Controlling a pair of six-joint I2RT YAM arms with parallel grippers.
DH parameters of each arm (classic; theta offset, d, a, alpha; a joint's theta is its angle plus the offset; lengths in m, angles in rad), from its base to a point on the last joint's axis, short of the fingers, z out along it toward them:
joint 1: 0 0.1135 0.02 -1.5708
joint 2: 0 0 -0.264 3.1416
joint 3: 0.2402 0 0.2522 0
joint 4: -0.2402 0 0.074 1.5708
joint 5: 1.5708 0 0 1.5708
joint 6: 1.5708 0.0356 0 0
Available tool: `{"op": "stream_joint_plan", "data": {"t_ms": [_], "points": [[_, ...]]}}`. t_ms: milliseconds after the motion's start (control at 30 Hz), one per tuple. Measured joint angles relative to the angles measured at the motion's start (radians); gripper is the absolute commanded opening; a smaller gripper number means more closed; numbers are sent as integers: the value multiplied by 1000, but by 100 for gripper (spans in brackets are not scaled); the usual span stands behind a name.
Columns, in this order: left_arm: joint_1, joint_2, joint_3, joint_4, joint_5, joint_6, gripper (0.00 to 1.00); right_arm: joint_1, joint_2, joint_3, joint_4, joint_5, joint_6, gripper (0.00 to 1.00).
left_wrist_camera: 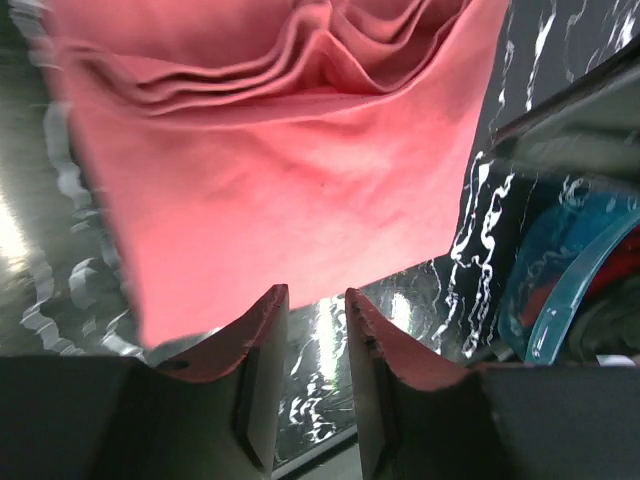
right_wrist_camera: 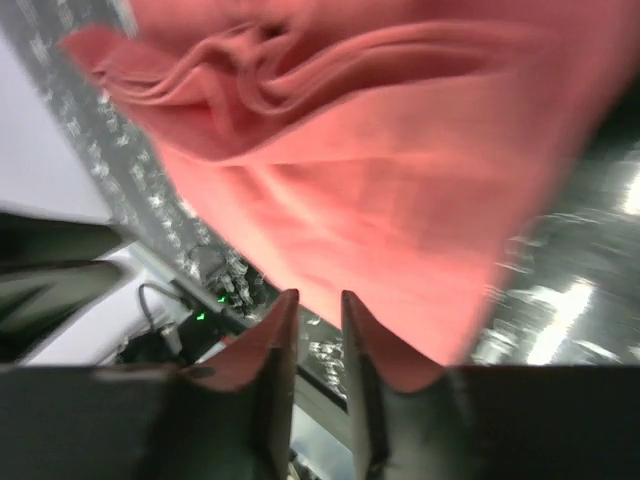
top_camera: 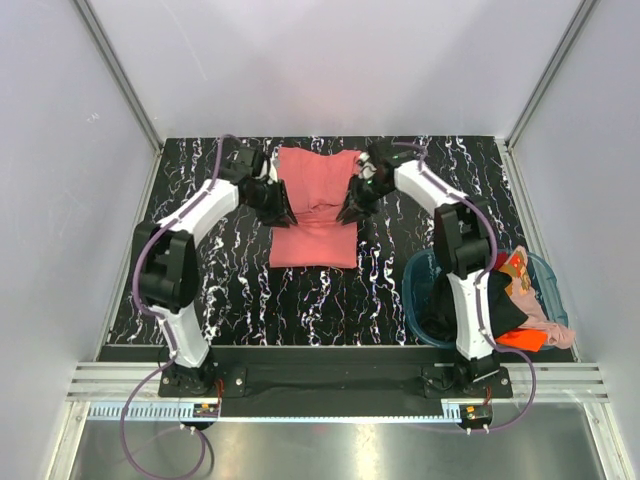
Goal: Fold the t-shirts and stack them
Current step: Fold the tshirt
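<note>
Top view: a plain salmon-red fabric t-shirt [top_camera: 315, 235] lies partly folded toward 12 o'clock on the black marbled table [top_camera: 240, 290]. The left hand [top_camera: 283, 212] is at its 9 o'clock edge and the right hand [top_camera: 350, 210] at its 3 o'clock edge. At 4 o'clock, a round teal plastic basket [top_camera: 413, 290] holds other shirts [top_camera: 520, 338].

Left wrist view: the fingers [left_wrist_camera: 262, 335] stand slightly apart and empty, with the shirt at 12 o'clock.

Right wrist view: the fingers [right_wrist_camera: 275, 340] are narrowly parted and grip nothing.

A black table [top_camera: 240, 300] veined in white stands boxed in by plain pale walls [top_camera: 330, 70], with metal posts [top_camera: 118, 75] at the back corners. A ribbed rail [top_camera: 110, 382] runs along its near edge, and below it lies what looks like shiny sheet metal [top_camera: 330, 450]. The light is soft and even.
</note>
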Motion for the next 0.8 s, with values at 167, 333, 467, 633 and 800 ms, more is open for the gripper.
{"op": "stream_joint_plan", "data": {"t_ms": [167, 333, 467, 633, 800], "points": [[-5, 160, 34, 50, 56, -2, 33, 52, 45, -5, 131, -74, 94, 21], [13, 346, 209, 36, 57, 22, 34, 17, 188, 134, 200, -79, 164, 22], [35, 452, 401, 9, 56, 53, 39, -32, 291, 266, 189, -72, 176, 24], [51, 436, 436, 29, 69, 76, 43, -77, 307, 368, 101, -47, 127, 31], [46, 279, 206, 120, 145, 20, 41, -58, 168, 221, 64, -55, 81, 34]]}}
